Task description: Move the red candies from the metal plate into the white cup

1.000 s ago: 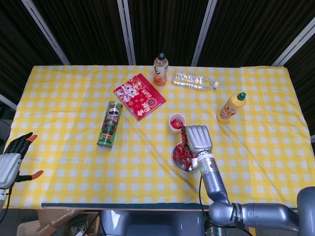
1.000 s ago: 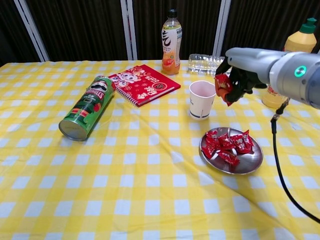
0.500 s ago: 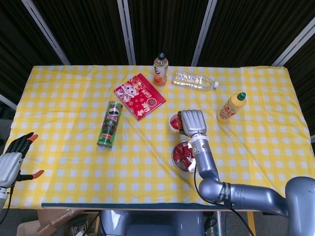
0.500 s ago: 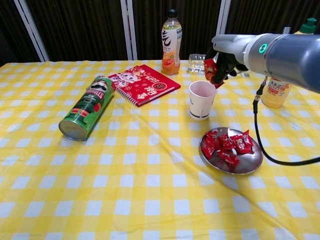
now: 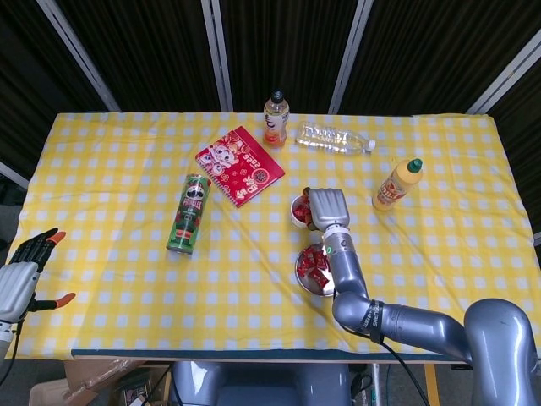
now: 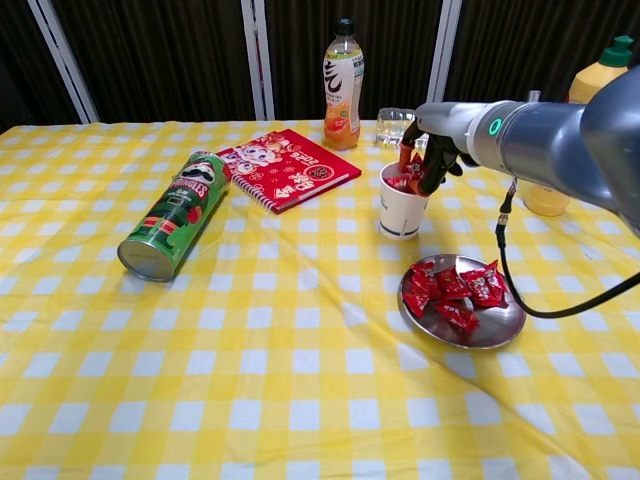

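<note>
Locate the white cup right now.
The white cup stands right of centre in the chest view, just behind the metal plate and right of the red notebook, with the right hand over its rim.

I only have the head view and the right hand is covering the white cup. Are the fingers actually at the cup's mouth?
Observer: Yes. In the chest view the right hand has its fingertips dipped into the mouth of the white cup, with a red candy showing at the rim.
Operator: Is the cup standing straight?
Observer: It stands upright on the cloth, clear of the metal plate.
Operator: How much is left on the plate? The arm hides part of it.
Observer: Several red candies remain, bunched on the plate's left and rear side; its front right is bare.
Operator: Anything behind the cup?
Observer: The clear water bottle lies just behind the hand.
</note>
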You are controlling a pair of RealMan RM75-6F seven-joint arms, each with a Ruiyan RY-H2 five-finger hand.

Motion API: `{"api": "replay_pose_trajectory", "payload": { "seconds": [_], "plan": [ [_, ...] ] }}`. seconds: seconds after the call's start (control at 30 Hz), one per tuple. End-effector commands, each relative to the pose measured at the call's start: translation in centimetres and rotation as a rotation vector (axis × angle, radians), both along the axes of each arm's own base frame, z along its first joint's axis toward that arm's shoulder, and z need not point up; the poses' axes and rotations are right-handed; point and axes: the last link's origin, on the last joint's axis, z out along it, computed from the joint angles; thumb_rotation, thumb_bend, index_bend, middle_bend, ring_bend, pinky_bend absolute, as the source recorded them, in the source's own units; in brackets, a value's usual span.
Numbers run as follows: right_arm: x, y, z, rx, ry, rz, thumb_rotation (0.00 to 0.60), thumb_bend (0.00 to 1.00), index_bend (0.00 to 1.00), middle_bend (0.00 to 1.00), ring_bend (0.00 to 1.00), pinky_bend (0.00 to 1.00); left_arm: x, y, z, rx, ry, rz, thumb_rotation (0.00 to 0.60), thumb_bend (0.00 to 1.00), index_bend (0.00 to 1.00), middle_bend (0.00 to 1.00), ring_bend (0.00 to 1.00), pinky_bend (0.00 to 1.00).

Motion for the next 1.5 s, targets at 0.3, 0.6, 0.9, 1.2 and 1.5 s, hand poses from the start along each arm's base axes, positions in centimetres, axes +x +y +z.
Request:
{"api": "replay_pose_trajectory", "payload": {
  "seconds": [0.3, 0.6, 0.9, 1.2, 1.5],
  "plan": [
    [1.3, 0.9, 0.8, -0.017, -0.027, 0.052, 0.6, 0.42, 0.31, 0.78, 0.77, 0.88, 0.2, 0.0, 0.0, 0.006, -0.004, -0.002, 0.6, 0.03, 0.0, 0.0, 0.0, 0.0],
    [3.0, 3.7, 3.1, -0.053, -0.062, 0.136, 0.6, 0.42, 0.31, 0.78, 0.77, 0.88, 0.3, 0.0, 0.0, 0.01, -0.006, -0.008, 0.6, 0.03, 0.0, 0.0, 0.0, 0.0],
    [-0.2, 8.4, 3.6, -0.02, -0.014, 0.093, 0.6, 0.41, 0.29, 0.78, 0.77, 0.88, 0.3, -0.2, 0.1, 0.021, -0.01, -0.023, 0.6, 0.03, 0.0, 0.0, 0.0, 0.0],
    [-4.4, 11.6, 2.1, 0.023, 0.02, 0.016, 0.6, 0.29, 0.27, 0.78, 0.77, 0.88, 0.3, -0.4, 0.3, 0.036, -0.008, -0.041, 0.6, 0.03, 0.0, 0.0, 0.0, 0.0],
    [-5.6, 12.3, 0.0, 0.044, -0.016, -0.015, 0.6, 0.24, 0.27, 0.78, 0.77, 0.88, 0.3, -0.5, 0.3, 0.048, -0.005, -0.054, 0.6, 0.03, 0.0, 0.0, 0.0, 0.0]
  ]
}}
